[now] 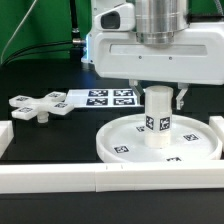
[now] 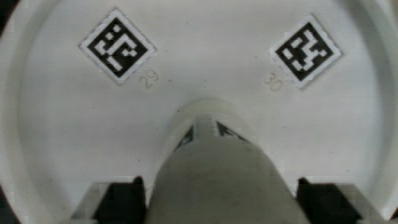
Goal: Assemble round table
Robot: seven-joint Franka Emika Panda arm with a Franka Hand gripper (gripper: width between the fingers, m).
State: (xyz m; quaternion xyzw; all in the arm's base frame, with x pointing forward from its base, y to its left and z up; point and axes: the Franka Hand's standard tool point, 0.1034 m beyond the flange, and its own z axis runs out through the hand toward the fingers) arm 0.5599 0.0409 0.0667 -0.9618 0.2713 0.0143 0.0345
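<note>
My gripper (image 1: 158, 97) is over the post (image 1: 157, 122), which stands upright in the middle of the disc (image 1: 112, 140). My jaws are closed on the post, with the fingers (image 2: 322, 197) on both sides of the post's top. The cross (image 1: 38, 106) lies apart from the disc, at the exterior view's left.

White is covering the round rimmed disc (image 1: 125, 132), the cylinder post (image 1: 157, 112) and the cross-shaped piece (image 1: 38, 106), each carrying black-and-white square tags. The white marker board (image 1: 105, 97) is showing four such squares. The worktop (image 1: 60, 135) is lying black, edged by white border rails (image 1: 100, 185).
</note>
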